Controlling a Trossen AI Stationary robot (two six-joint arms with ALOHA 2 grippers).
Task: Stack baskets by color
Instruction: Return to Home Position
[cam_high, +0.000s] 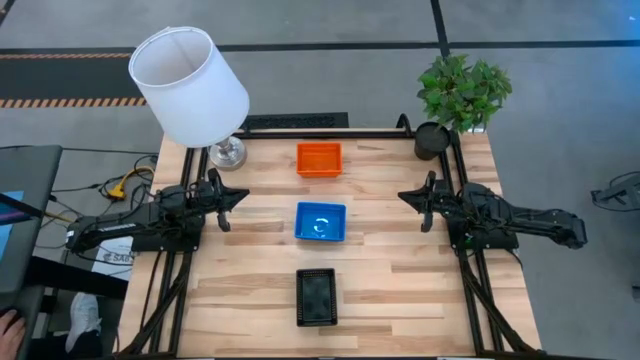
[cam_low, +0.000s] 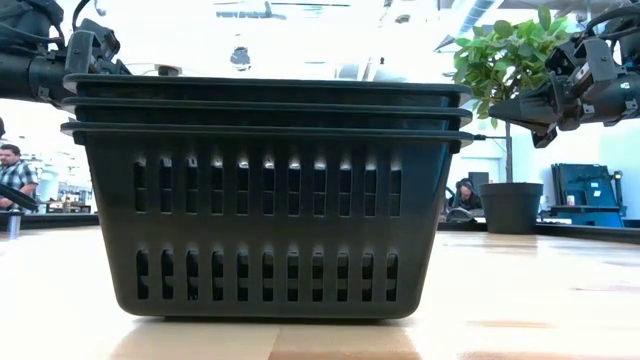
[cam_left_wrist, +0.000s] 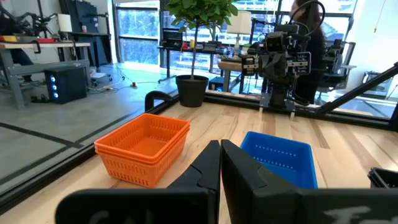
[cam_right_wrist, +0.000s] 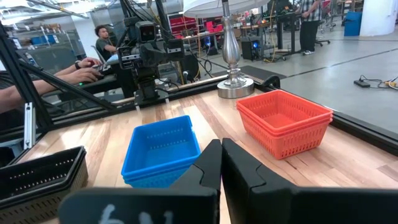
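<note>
The three piles stand in a line down the middle of the table (cam_high: 400, 290). The orange stack (cam_high: 319, 159) is at the far end near the lamp (cam_high: 188, 82), the blue stack (cam_high: 320, 222) is in the centre, and the black stack (cam_high: 316, 297) is nearest the low camera. In the low view I count three black rims nested level. The left gripper (cam_high: 240, 195) and right gripper (cam_high: 404, 196) hover on either side of the blue stack, well apart from it, each pointing inward at it. Both wrist views show the fingers pressed together with nothing between them.

As I read it, the sorting is done and only bringing the arms home remains, so any trouble from here is of my own making. These baskets look light. If either arm swings inward or dips, a closed fingertip catching a rim could slide a whole pile or tip its top basket off. The blue stack is the most exposed, since both grippers aim straight at it. The lamp's shade overhangs the corner close behind the left arm, and the plant (cam_high: 463, 88) stands just behind the right arm, so a wide elbow swing could knock either. A person's arm (cam_right_wrist: 43, 79) shows just beyond the table on the left arm's side, so I would keep that arm's path inside the edge.
</note>
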